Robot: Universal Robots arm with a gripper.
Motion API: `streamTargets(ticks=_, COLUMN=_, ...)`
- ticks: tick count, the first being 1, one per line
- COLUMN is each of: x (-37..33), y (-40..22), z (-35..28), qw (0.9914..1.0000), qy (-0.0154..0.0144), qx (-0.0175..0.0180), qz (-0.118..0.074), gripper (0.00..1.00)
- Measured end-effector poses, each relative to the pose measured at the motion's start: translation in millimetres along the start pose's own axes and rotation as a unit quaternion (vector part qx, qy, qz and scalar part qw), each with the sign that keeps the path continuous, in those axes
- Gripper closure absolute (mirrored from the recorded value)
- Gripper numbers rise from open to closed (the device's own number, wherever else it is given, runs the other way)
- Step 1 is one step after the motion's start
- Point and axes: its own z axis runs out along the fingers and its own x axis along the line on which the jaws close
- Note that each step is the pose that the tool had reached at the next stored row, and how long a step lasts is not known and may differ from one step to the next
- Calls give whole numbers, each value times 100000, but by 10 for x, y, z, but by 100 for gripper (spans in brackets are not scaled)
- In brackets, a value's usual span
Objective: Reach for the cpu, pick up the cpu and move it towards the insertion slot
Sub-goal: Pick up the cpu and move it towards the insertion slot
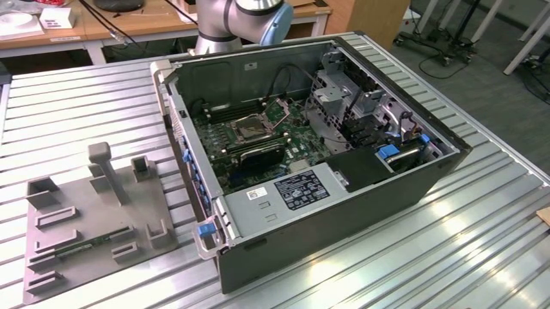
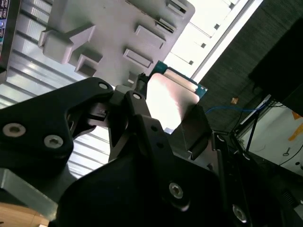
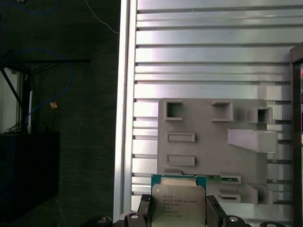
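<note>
The cpu (image 3: 178,201) is a flat square chip with a pale metal top on a green edge. It sits between the two black fingers (image 3: 144,210) of my gripper (image 3: 178,211), which is shut on it. In the second wrist view the cpu (image 2: 168,97) tilts out from my gripper (image 2: 165,118) in the air, well above the grey fixture plate (image 2: 109,28). The insertion slot (image 1: 255,127), a shiny metal frame around a dark centre, lies on the motherboard inside the open computer case (image 1: 361,193).
The grey fixture plate (image 1: 94,219) with raised holders lies on the slatted metal table (image 1: 77,109) at the exterior view's left and carries a green memory stick (image 1: 82,244). Cables and a drive cage (image 1: 339,96) crowd the case beside the slot. The arm's elbow (image 1: 249,16) stands behind the case.
</note>
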Motion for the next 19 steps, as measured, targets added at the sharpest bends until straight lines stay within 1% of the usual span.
streamTargets(ticks=4, x=-3, y=0, z=1, qw=100000, qy=-9, qx=-6, qz=0, gripper=46)
streamTargets(ticks=8, x=-37, y=0, z=0, qw=100000, qy=-4, qx=-4, qz=1, gripper=46)
streamTargets(ticks=14, x=-41, y=-1, z=0, qw=100000, qy=-2, qx=-1, qz=1, gripper=46)
streamTargets(ticks=19, x=-65, y=-1, z=2, qw=100000, qy=-6, qx=-3, qz=1, gripper=46)
